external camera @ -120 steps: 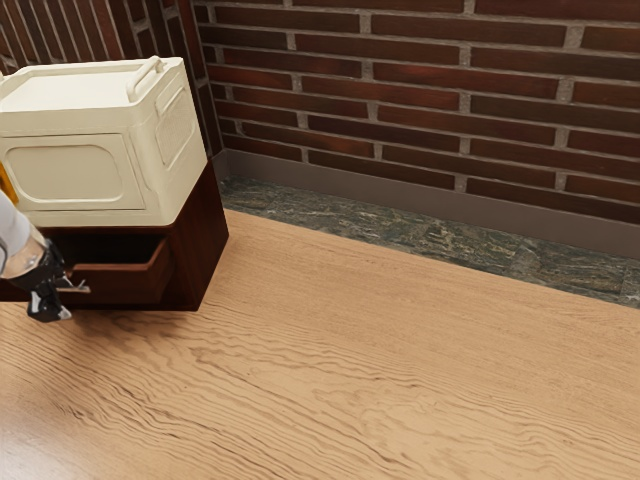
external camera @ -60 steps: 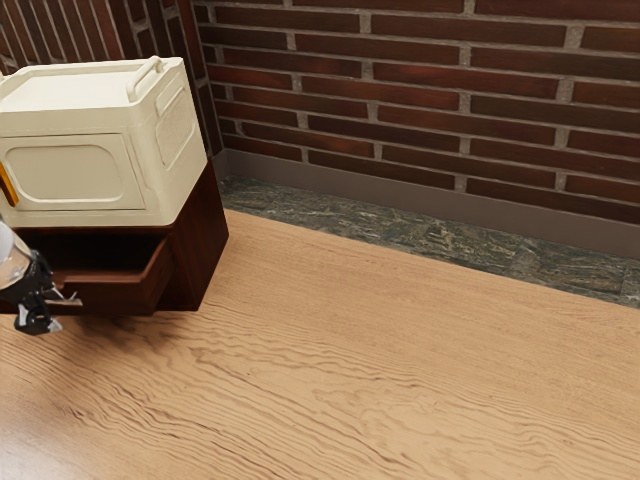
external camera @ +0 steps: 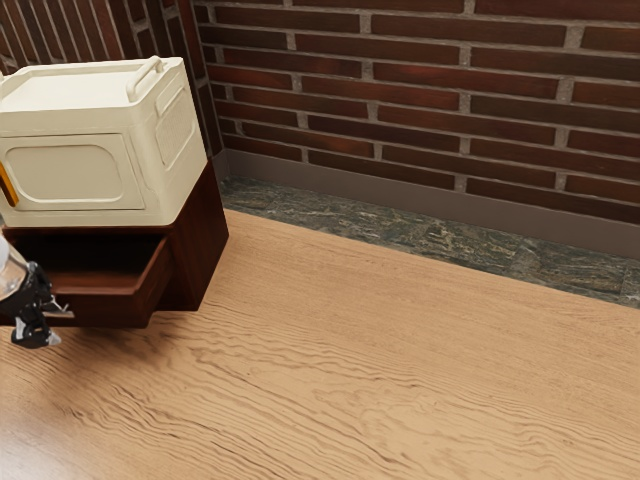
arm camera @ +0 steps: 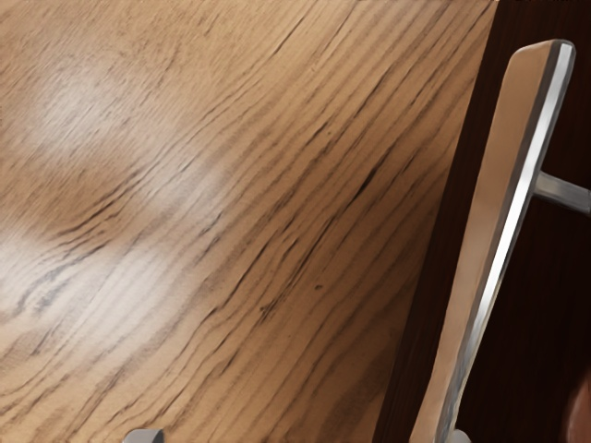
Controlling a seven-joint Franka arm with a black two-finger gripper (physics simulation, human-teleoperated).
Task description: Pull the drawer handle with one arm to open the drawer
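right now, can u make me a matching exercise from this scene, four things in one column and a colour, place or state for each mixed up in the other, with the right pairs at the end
Things:
1. box
2. drawer
3. handle
4. table

Descriptions:
A. shiny metal, mounted on a dark front
B. light wood with dark grain
C. pulled out, its inside showing
D. cream, sitting on top of the dark cabinet

Right pairs: 1-D; 2-C; 3-A; 4-B
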